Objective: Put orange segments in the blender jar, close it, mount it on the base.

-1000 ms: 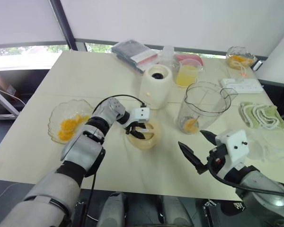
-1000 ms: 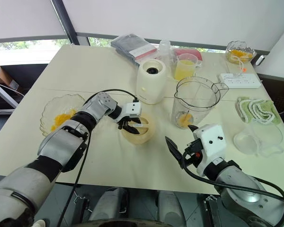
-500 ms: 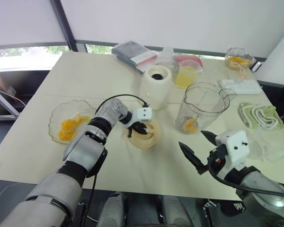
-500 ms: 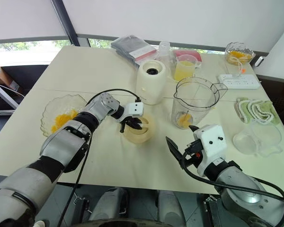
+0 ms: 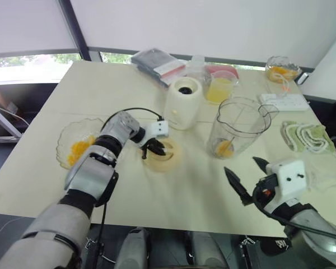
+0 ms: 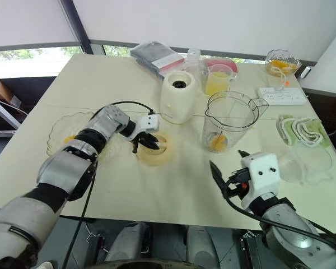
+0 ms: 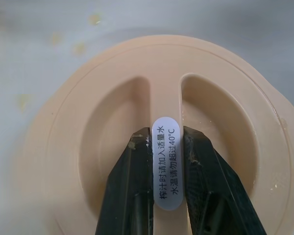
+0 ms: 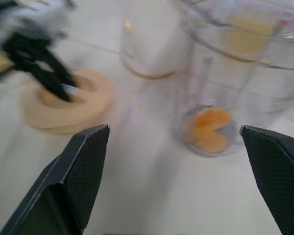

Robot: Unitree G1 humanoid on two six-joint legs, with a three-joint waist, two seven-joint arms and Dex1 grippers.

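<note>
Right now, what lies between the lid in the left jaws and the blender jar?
Bare tabletop, seen from the right eye view, separates the lid held by the left gripper from the blender jar.

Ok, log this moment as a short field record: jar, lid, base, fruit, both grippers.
jar: large clear plastic blender jar, upright on the table, uncovered, orange segments at its bottom
lid: round cream-coloured plastic lid near the table surface, left of the jar
base: squat cream-white cylinder base with a dark socket on top, nothing mounted
spare fruit: more segments in a clear glass dish at the table's left
left gripper: shut on the lid's centre ridge
right gripper: open, holding nothing, in front of the jar
</note>
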